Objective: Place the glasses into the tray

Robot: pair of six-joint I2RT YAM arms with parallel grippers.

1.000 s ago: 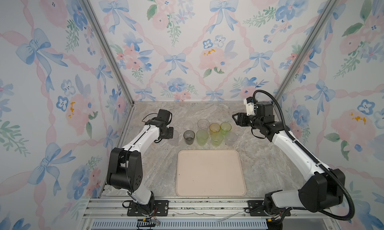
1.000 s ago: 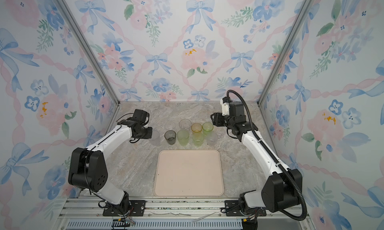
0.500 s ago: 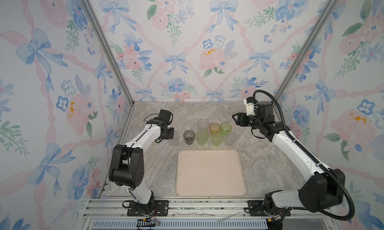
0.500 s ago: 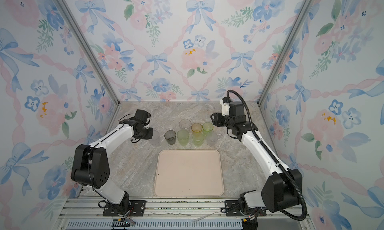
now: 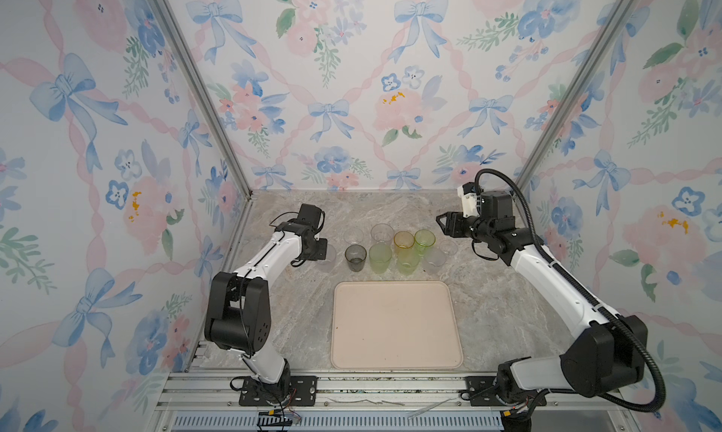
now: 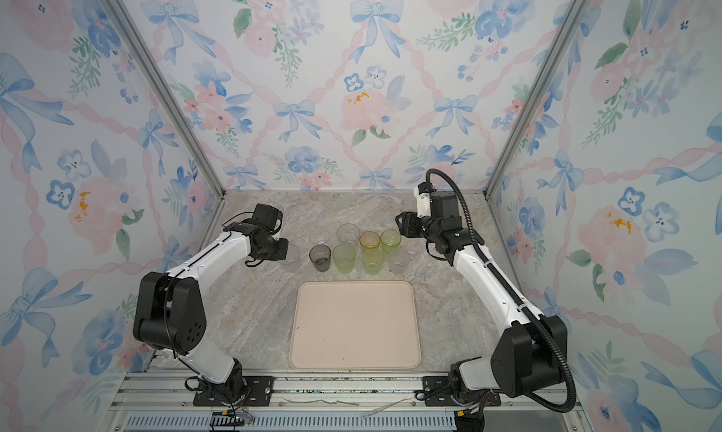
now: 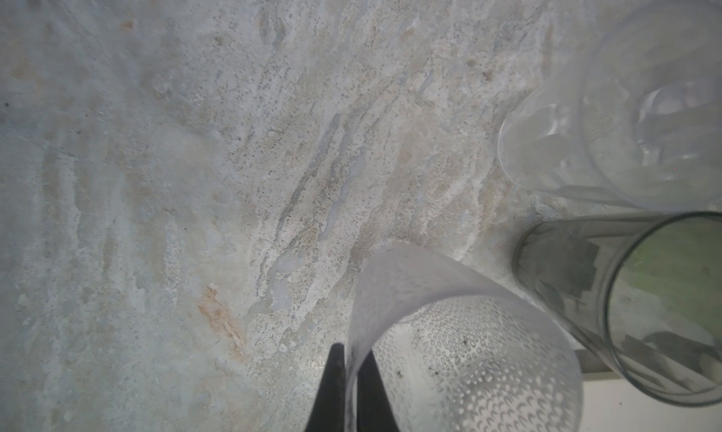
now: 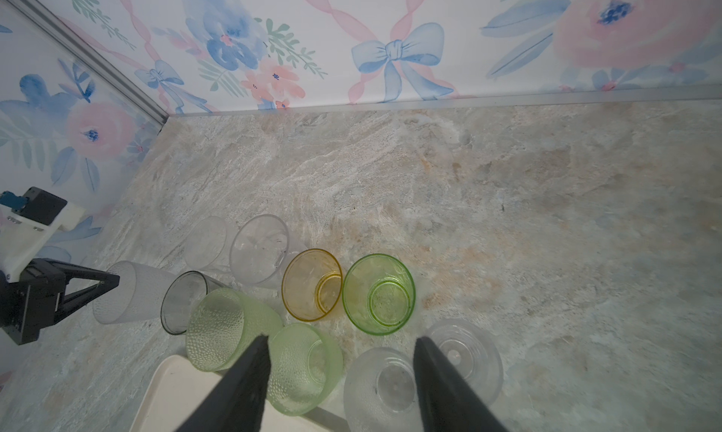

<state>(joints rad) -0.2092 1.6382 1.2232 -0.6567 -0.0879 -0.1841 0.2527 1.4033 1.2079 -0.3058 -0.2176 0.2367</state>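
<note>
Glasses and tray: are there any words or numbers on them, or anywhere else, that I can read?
None: no words, numbers or signs can be read anywhere.
The glasses are plain; the frosted glass shows only bumpy dots, not letters.
The tray is blank.

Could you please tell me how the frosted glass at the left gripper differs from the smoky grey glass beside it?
The frosted glass is milky and dimpled; the smoky grey glass is dark and smooth. The left gripper pinches the frosted glass's wall; the smoky grey glass stands free. Both are upright tumblers, outside the tray.
</note>
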